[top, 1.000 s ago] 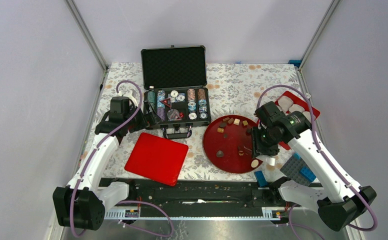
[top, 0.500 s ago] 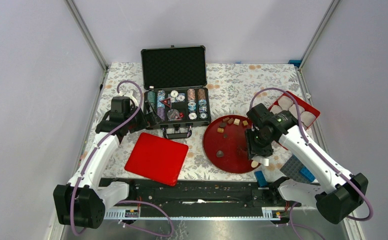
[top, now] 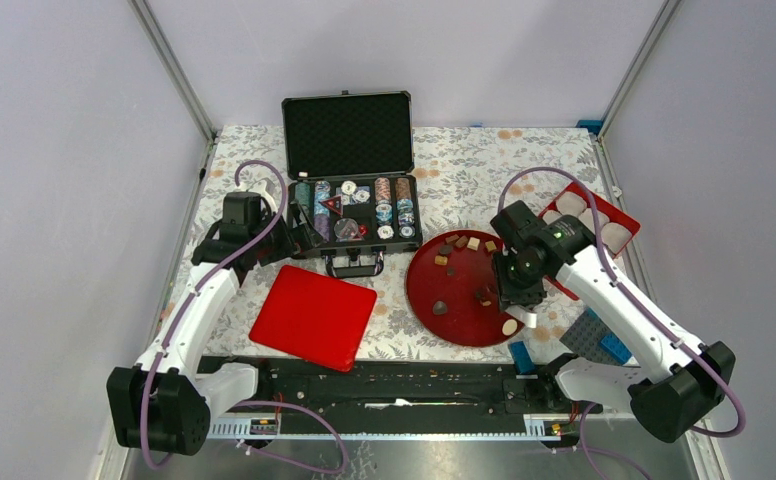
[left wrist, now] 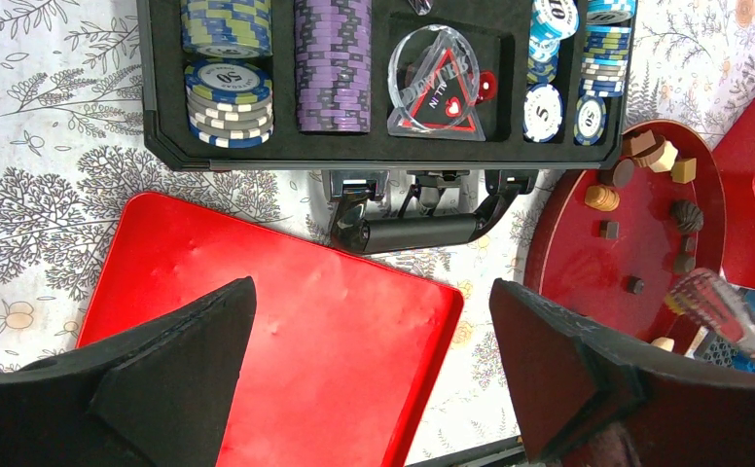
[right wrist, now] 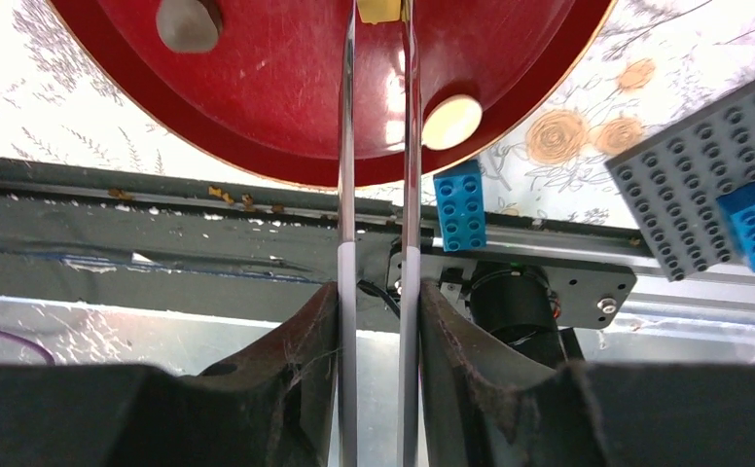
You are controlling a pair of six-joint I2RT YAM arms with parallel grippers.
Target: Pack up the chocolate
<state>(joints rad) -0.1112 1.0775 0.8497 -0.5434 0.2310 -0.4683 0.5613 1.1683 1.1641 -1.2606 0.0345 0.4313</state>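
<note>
One tan chocolate cube (right wrist: pixel 381 10) at top centre, between tips of tweezers (right wrist: pixel 346 175) clamped in right gripper (right wrist: pixel 378 302); left gripper (left wrist: pixel 369 365) splayed, farther off.

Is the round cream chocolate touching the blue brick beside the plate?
Apart. Right wrist view: the cream chocolate sits on the red plate, whose rim separates it from the blue brick.

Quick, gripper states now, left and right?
Left gripper: open, empty.
Right gripper: shut on tweezers, their tips either side of a tan chocolate piece.
</note>
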